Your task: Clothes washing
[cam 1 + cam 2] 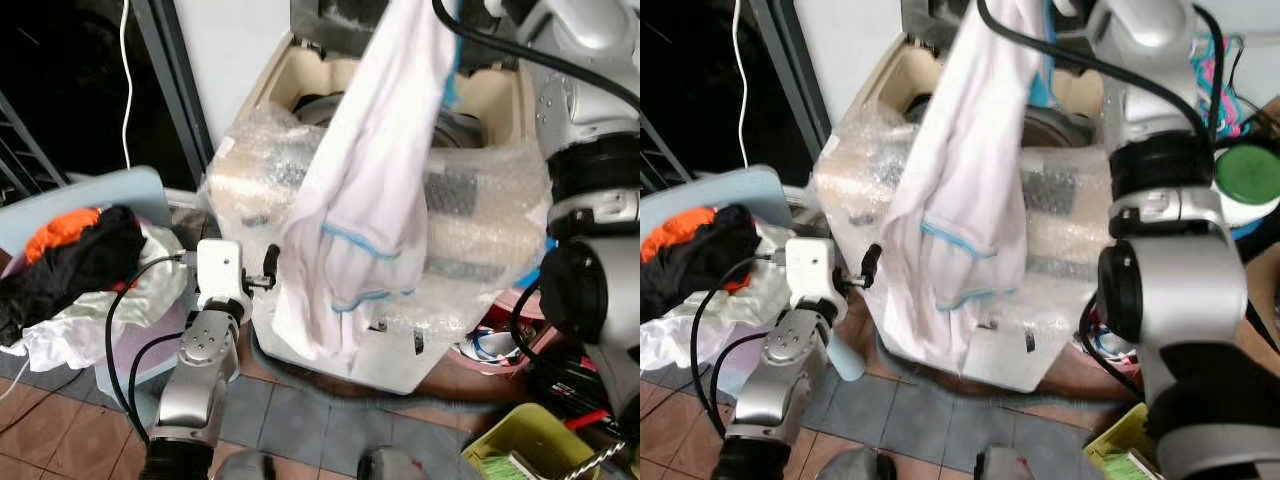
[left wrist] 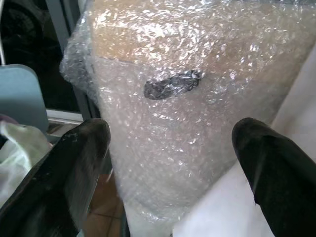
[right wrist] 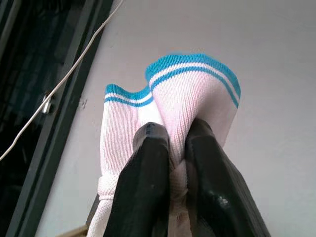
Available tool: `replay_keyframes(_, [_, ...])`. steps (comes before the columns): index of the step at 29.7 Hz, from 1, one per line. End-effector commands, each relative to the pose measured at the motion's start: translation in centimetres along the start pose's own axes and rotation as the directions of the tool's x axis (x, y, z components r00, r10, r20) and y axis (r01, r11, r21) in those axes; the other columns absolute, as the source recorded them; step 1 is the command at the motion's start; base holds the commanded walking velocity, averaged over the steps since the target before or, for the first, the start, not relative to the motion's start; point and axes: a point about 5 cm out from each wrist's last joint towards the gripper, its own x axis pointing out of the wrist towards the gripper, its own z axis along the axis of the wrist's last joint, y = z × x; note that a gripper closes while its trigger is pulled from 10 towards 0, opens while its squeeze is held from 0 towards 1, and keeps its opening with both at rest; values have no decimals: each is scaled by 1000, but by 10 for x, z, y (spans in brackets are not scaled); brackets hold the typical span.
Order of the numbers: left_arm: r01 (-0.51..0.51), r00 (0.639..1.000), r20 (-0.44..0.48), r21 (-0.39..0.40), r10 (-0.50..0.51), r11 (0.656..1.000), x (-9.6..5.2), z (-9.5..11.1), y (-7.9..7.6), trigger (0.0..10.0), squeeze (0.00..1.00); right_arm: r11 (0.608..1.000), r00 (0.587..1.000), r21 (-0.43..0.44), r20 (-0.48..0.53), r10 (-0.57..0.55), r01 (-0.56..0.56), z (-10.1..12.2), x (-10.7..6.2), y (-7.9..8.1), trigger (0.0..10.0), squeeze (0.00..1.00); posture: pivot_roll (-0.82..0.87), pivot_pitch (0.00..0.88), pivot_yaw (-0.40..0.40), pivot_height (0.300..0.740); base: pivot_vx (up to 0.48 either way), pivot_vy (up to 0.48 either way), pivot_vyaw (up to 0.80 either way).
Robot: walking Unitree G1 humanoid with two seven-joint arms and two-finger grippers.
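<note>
Your washer [image 1: 400, 330], wrapped in bubble wrap, sits straight ahead, tub open on top. The white shirt [image 1: 355, 220] w/ blue trim hangs long axis vertical, partly over the tub, tail draped down the front. Right gripper [image 3: 170, 163] is pinched tight on its ribbed collar. Left gripper [image 2: 168, 163] is spread wide, empty, near the washer's side. Laundry pile [image 1: 80, 270] lies left.

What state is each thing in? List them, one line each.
White shirt with blue trim: lifted, hanging over the washer's front.
Bubble-wrapped top-loading washing machine: lid open, drum exposed.
Right gripper: jaws shut on the shirt's ribbed collar.
Left gripper: jaws open, empty, facing the washer's side.
Pile of black, orange and white clothes: heaped on the pale blue chair.
</note>
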Motion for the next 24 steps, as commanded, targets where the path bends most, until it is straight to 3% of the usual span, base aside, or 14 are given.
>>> replay_keyframes(1, [-27, 1000, -5, 12, 27, 1000, -2, -1, 5, 10000, 0, 995, 1000, -94, -21, -23, 20, -4, -1, -2, 10000, 0, -29, 0, -2, 740, 0, 0, 0])
replay_keyframes(3, [-29, 1000, -8, 13, 29, 999, -2, -1, 5, 10000, 0, 988, 984, -145, -176, 30, -56, -41, -13, 8, 10000, 0, -29, 0, -2, 740, 0, 0, 0])
replay_keyframes(4, [-28, 1000, -10, 15, 28, 1000, -1, -1, 5, 10000, 0, 986, 956, -130, -287, 60, -101, -67, -26, 15, 10000, 0, -29, 0, -2, 740, 0, 0, 0])
replay_keyframes(5, [-25, 1000, -12, 18, 25, 1000, -1, -1, 4, 10000, 0, 985, 902, -80, -419, 105, -152, -100, -47, 26, 10000, 0, -36, 0, 3, 740, 0, 0, 0])
replay_keyframes(6, [-25, 1000, -12, 18, 25, 1000, -1, -1, 4, 10000, 0, 985, 902, -80, -419, 105, -152, -100, -47, 26, 10000, 0, -36, 0, 3, 740, 0, 0, 0])
replay_keyframes(7, [-21, 1000, -15, 21, 21, 1000, -1, -2, 3, 10000, 0, 987, 860, -29, -496, 121, -156, -122, -64, 32, 10000, 0, -38, 0, 4, 740, 0, 0, 0])
replay_keyframes(10, [-16, 1000, -19, 24, 16, 1000, 0, -2, 2, 10000, 0, 985, 799, 15, -582, 149, -173, -146, -86, 40, 10000, 0, -42, 0, 7, 740, 0, 0, 0])
replay_keyframes(12, [-12, 1000, -22, 25, 12, 1000, 0, -2, 1, 10000, 0, 982, 760, 37, -628, 166, -184, -157, -99, 45, 10000, 0, -44, 0, 7, 740, 0, 0, 0])
replay_keyframes(14, [-11, 1000, -24, 25, 11, 1000, -1, -3, 1, 10000, 0, 986, 750, 61, -642, 157, -155, -162, -104, 44, 10000, 0, -45, 0, 7, 740, 0, 0, 0])
replay_keyframes(22, [-21, 999, -29, 4, 21, 1000, -3, -3, 3, 10000, 0, 993, 782, 88, -612, 116, -78, -157, -103, 35, 10000, 0, -40, 0, 6, 740, 0, 0, 0])
replay_keyframes(24, [-20, 1000, -23, 20, 20, 1000, -4, -3, 5, 10000, 0, 992, 803, 105, -584, 118, -69, -154, -101, 34, 10000, 0, -36, 0, 5, 740, 0, 454, 0])
